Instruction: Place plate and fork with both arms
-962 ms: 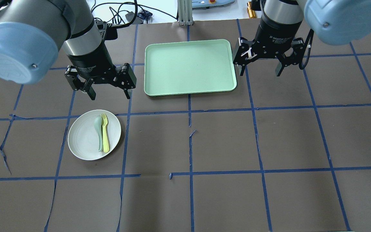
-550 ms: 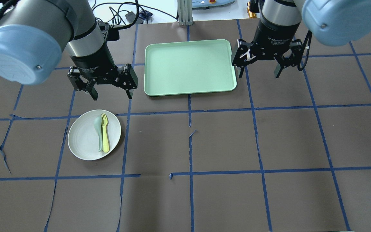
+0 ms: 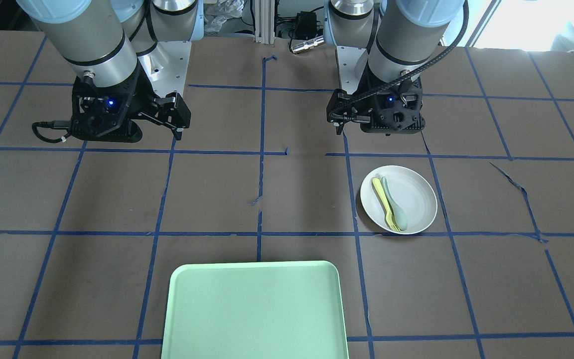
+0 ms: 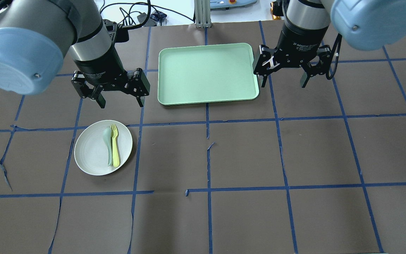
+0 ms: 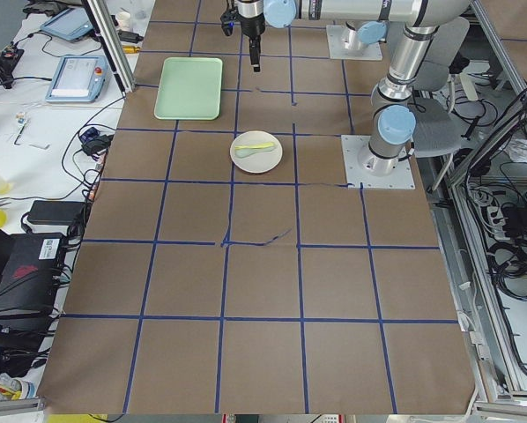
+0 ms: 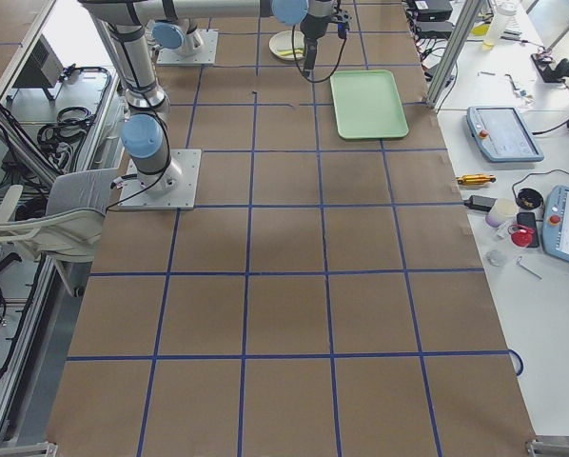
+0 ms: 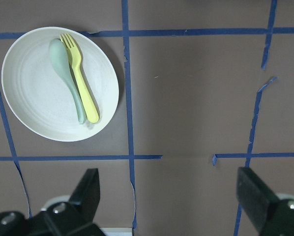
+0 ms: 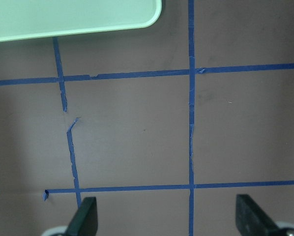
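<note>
Brown table (image 4: 245, 155) bears plate (image 4: 90, 157), clear of left fingers (image 4: 100, 101).

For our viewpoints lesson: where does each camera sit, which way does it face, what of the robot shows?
Overhead: behind robot, looking forward-down; left tool, right tool.
Front-facing: across table, facing robot; both arms.
Exterior left: table's left end; both arms.
Exterior right: table's right end; both arms.
Left wrist: down onto plate, fork; own fingers.
Right wrist: down onto tray corner; own fingers.
Shared: overhead and front-facing both show plate and tray.
</note>
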Controlling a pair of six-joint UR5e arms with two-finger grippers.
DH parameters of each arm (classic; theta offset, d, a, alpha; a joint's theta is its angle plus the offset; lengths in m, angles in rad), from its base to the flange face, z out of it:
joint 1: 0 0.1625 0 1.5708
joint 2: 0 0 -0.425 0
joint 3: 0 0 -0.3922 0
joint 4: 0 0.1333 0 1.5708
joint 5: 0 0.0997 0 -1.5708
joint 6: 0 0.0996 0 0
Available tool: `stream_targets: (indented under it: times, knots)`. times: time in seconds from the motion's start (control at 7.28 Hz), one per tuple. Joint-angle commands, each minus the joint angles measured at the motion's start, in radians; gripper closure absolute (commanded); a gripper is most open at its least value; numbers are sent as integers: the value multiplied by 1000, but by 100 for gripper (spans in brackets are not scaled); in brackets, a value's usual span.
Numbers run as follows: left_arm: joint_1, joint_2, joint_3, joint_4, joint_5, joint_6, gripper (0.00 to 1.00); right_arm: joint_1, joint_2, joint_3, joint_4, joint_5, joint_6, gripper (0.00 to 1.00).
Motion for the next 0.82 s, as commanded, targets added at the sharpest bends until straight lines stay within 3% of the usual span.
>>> stream_targets:
  times: [0.0, 0.69]
  knots:
    - [-1, 4, 0, -3, 5, -1, 0, 0, 4, 0, 2, 1, -2, 0]
    - [7, -2, -8, -38, 8, 6, 0, 0, 14, 33, 2, 0, -15, 0]
